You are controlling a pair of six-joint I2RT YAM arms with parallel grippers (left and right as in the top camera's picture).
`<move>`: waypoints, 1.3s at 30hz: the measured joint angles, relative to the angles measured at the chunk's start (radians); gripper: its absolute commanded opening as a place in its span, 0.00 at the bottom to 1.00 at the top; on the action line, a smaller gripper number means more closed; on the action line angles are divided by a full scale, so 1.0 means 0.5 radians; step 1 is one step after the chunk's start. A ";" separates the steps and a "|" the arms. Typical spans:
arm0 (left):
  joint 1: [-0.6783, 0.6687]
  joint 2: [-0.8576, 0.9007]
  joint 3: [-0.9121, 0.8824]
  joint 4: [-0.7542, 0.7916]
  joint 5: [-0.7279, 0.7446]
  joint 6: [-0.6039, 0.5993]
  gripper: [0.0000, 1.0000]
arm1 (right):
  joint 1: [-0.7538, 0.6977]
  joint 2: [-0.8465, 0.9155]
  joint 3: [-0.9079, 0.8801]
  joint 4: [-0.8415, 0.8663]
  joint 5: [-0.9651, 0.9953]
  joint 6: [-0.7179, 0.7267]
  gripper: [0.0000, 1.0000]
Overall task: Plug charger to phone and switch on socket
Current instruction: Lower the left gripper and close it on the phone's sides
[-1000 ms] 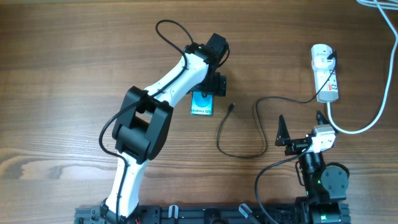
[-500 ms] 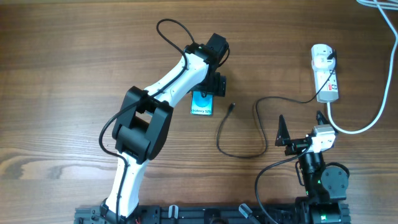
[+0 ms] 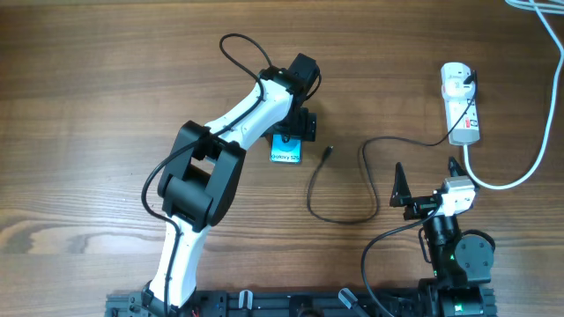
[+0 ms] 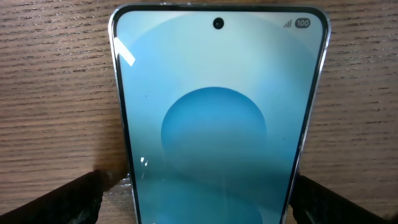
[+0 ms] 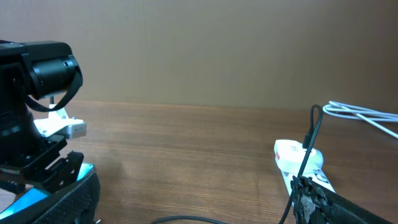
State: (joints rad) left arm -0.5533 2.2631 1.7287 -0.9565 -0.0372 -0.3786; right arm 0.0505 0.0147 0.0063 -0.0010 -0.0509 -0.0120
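Note:
The phone (image 3: 285, 153), cyan screen with a white text strip at its near end, lies flat at the table's middle. My left gripper (image 3: 293, 126) is over its far end. In the left wrist view the phone (image 4: 217, 112) fills the frame and the left gripper's (image 4: 196, 208) fingers stand either side of it, open, with a small gap on the left. The charger (image 3: 339, 217) loops on the table, its connector tip (image 3: 328, 151) right of the phone and its plug in the socket (image 3: 462, 110). My right gripper (image 3: 427, 187) is open and empty, near the cable loop.
The socket's thick white cord (image 3: 520, 180) curves along the right edge. In the right wrist view the socket (image 5: 298, 155) is at right, the left arm (image 5: 37, 81) at left, and bare wood lies between the right gripper's (image 5: 193, 211) fingers.
The left wrist has lowered slightly over the phone. The right arm, cable and socket have not moved.

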 measured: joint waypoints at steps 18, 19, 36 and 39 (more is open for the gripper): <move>0.002 -0.001 -0.004 0.070 0.002 0.000 1.00 | 0.000 0.000 0.000 0.000 0.000 0.000 1.00; 0.002 -0.001 -0.004 0.068 0.002 0.000 1.00 | 0.000 0.000 0.000 0.000 0.000 0.000 1.00; 0.002 -0.001 -0.004 0.013 0.018 0.015 0.87 | 0.000 0.000 0.000 0.000 0.000 0.000 1.00; 0.002 -0.002 -0.004 0.013 0.019 0.016 0.85 | 0.000 0.000 0.000 0.000 0.000 0.000 1.00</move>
State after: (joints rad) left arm -0.5526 2.2623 1.7267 -0.9501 -0.0277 -0.3706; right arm 0.0505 0.0147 0.0063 -0.0010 -0.0509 -0.0120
